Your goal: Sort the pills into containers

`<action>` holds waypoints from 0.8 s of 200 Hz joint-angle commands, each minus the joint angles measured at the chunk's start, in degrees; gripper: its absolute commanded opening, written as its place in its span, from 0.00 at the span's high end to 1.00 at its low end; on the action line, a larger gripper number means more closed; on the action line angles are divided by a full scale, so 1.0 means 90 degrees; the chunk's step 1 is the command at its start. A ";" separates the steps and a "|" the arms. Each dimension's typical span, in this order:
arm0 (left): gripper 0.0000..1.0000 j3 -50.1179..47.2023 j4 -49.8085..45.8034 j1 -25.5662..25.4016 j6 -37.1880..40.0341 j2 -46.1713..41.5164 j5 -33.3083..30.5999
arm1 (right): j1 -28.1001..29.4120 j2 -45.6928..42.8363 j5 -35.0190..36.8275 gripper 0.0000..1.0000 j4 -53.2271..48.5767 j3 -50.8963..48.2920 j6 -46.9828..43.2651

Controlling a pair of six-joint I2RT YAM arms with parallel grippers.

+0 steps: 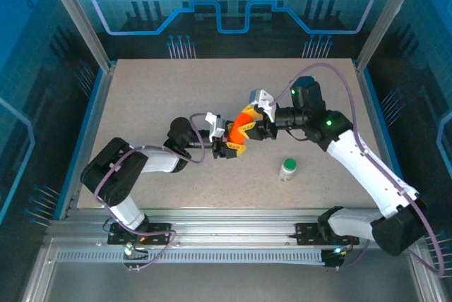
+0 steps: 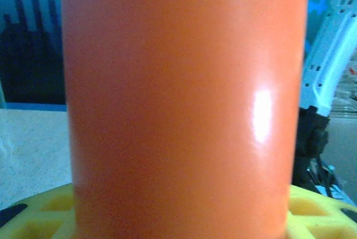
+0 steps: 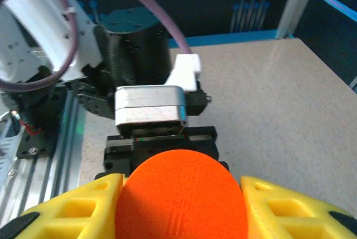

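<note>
Speckled table [image 1: 141, 104] below; my left hand [image 2: 178, 216] clamps, partly closed, round the orange bottle [image 1: 244, 120], steadying it so my right hand [image 3: 181, 205], closed on its round end, likely the cap, can twist; a white bottle [image 1: 288, 168] stands apart, nearside of my right hand
</note>
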 commanded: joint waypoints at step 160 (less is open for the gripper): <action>0.86 -0.0616 -0.2555 -0.0757 0.2531 -0.1637 -0.5622 | 0.1262 -0.0673 0.5869 0.16 0.0904 0.0045 0.5383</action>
